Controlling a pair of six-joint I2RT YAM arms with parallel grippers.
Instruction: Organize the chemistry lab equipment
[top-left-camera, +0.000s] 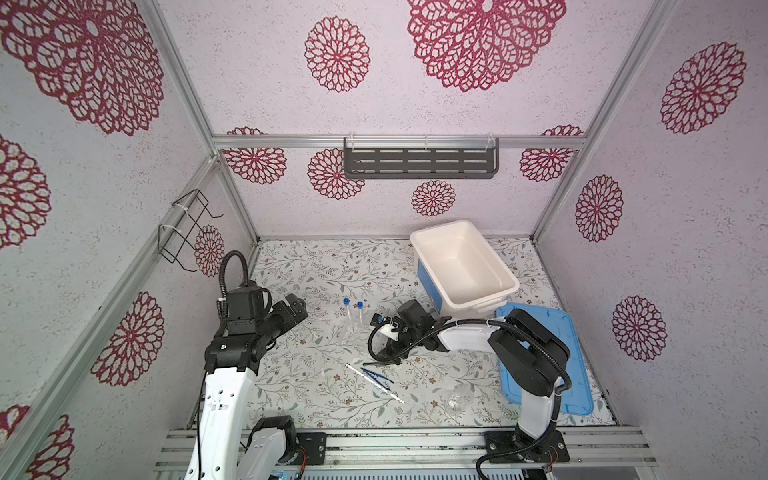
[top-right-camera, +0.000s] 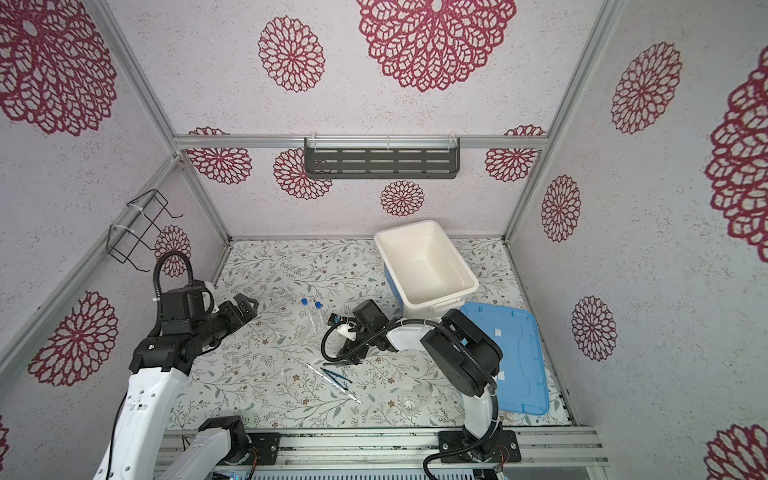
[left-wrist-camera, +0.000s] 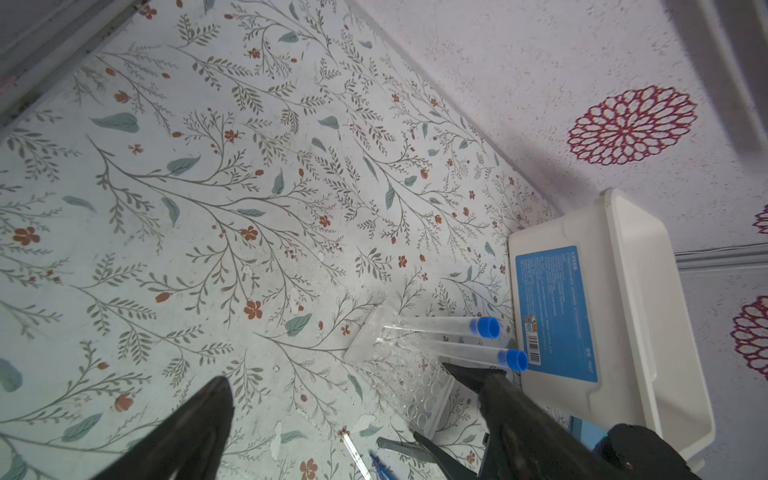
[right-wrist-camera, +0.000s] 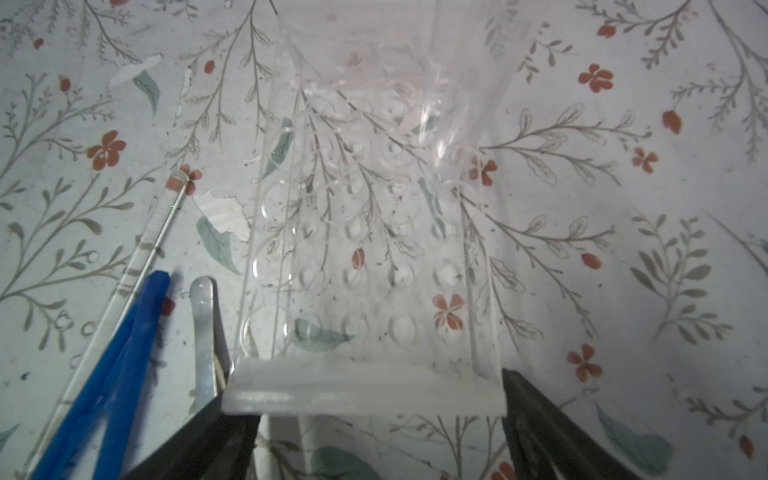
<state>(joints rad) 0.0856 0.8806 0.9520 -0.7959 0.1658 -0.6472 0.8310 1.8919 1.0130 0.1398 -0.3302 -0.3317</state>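
Observation:
The see-through tube holder (right-wrist-camera: 365, 232) stands upright on the floral table, and two clear tubes with blue caps (top-left-camera: 352, 316) stick out of its far end. My right gripper (right-wrist-camera: 370, 399) reaches down onto the holder's near end plate, with a finger touching each side of it. The blue tweezers (top-left-camera: 376, 374), the dark metal tweezers (top-left-camera: 380, 364) and the thin white stick (top-left-camera: 374, 383) lie just beside that end. A small clear vessel (top-left-camera: 459, 395) sits nearer the front. My left gripper (top-left-camera: 297, 309) hovers open and holds nothing, left of the tubes.
A big white tub (top-left-camera: 505, 276) stands at the back right of the table. A flat blue lid (top-left-camera: 577, 374) lies in front of it, under the right arm. A dark shelf (top-left-camera: 419, 162) hangs on the back wall, and a wire rack (top-left-camera: 187, 232) on the left wall.

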